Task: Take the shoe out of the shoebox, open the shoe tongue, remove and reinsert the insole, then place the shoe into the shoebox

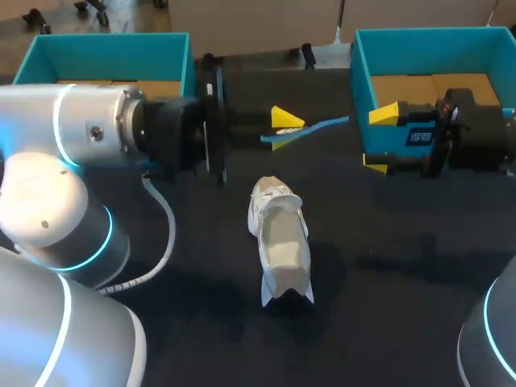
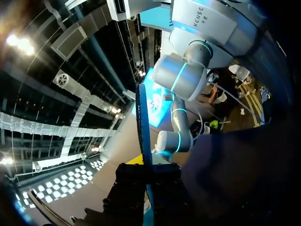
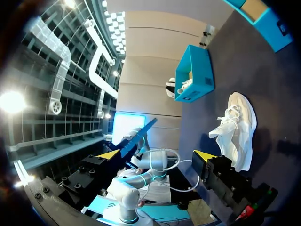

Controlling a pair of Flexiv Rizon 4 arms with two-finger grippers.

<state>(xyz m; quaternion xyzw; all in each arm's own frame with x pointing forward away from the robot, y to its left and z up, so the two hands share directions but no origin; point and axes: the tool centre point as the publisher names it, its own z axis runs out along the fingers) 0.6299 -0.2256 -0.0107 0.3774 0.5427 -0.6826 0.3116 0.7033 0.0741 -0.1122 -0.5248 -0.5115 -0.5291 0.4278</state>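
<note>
Biggest thing on my screen is the dark table [image 1: 387,306], a plain matte top. My left arm [image 1: 81,125] comes across it from the left, grey-white casing with a glowing blue ring. Of my right arm [image 1: 496,339] I get just a corner.

At the far edge stand two teal boxes with brown cardboard floors: the left shoebox [image 1: 105,47] partly behind my left arm, and the right shoebox [image 1: 427,44] with the right gripper's body over it. In the right wrist view the left shoebox [image 3: 193,75] carries a small dark label [image 3: 207,81], too small to read. There is white print [image 1: 419,135] on the right shoebox's dark label, and I leave it unread.

The shoe [image 1: 280,238] sits upright mid-table, between the boxes and nearer me, outside both. It is white, with loose laces at the far end and the mouth gaping wide on a pale inside.

The insole [image 1: 310,129] is a thin blue strip, up off the table. The left gripper [image 1: 282,127] is clamped on one end, and the left wrist view shows it edge-on between the fingers [image 2: 136,181]. Its free end reaches toward the right gripper [image 1: 380,139], whose yellow tips are spread wide, nothing gripped. From the right wrist, the insole [image 3: 138,134] hangs ahead of them, near one finger [image 3: 109,154].
</note>
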